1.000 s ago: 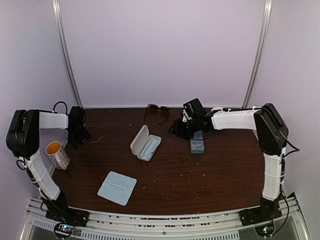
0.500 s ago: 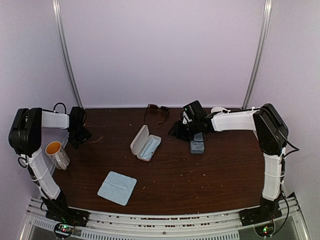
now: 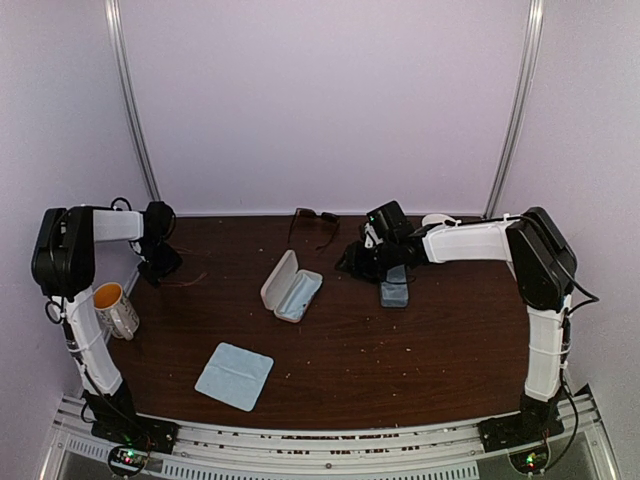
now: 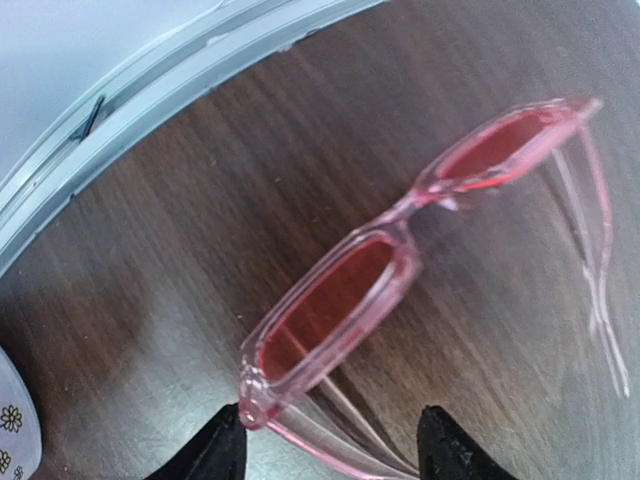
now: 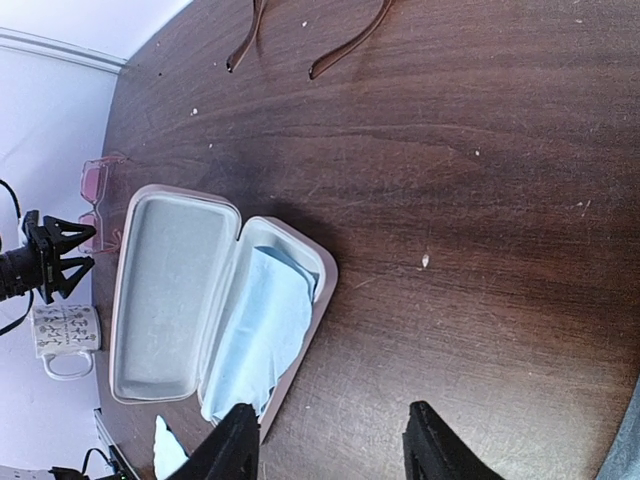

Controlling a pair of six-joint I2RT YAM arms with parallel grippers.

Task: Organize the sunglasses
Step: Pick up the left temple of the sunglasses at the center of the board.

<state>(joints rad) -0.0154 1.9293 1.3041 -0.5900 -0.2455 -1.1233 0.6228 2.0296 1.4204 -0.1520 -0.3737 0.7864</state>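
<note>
Left gripper spread wide, fingers flanking the near end of the pink sunglasses — right gripper parted, empty, near open case.

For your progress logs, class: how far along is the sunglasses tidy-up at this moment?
Done: one case lies open, a cloth inside. In hand: nothing gripped; the left gripper hangs open over the pink glasses, the right gripper open near the case. Left: both pairs, the dark glasses at the back too, lie on the table, uncased.
</note>
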